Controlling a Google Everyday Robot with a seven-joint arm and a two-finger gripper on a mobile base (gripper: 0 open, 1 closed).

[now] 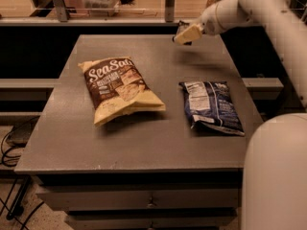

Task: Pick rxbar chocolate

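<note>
My gripper point(184, 34) hangs a little above the far right part of the grey table point(144, 143), and its shadow falls on the top below it. Its pale fingers are shut on a small dark flat thing, the rxbar chocolate point(180, 26). Only the bar's dark edges show around the fingers. No bar lies on the table under the gripper.
A brown-and-cream SeaSalt bag point(120, 87) lies left of the middle. A dark blue chip bag with a white label point(211, 107) lies to the right. A rail and a glass partition point(110, 18) run behind the table. The robot's white body point(276, 176) fills the lower right.
</note>
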